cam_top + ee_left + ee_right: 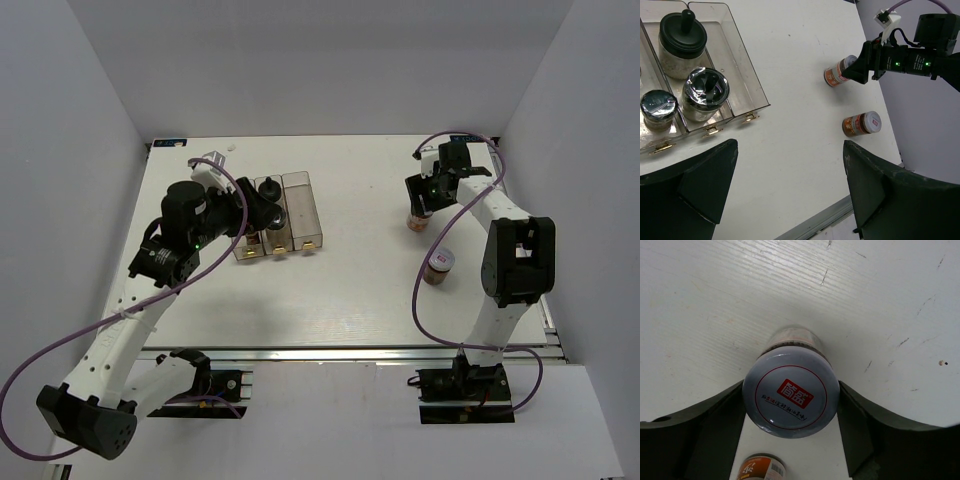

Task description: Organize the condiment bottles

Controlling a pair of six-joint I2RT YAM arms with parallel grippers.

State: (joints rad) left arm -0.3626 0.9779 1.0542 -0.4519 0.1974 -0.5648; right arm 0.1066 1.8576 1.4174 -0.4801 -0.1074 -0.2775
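Note:
Near the table's right side, my right gripper [421,203] has come down over an upright condiment bottle [416,221] with reddish contents. In the right wrist view both fingers are at the sides of its grey-white lid [791,394], and the gripper [791,407] is closing on it. A second similar bottle [438,266] [761,469] stands nearer the arm. Three black-capped jars [682,45] [705,95] [658,110] sit in the clear rack [300,190]. My left gripper [266,208] [790,185] hovers by the rack, open and empty.
The rack's right compartment [747,75] holds nothing that I can see. Both loose bottles [840,75] [861,123] show in the left wrist view, close to the right wall. The table's metal front edge [340,352] runs just ahead of the arm bases.

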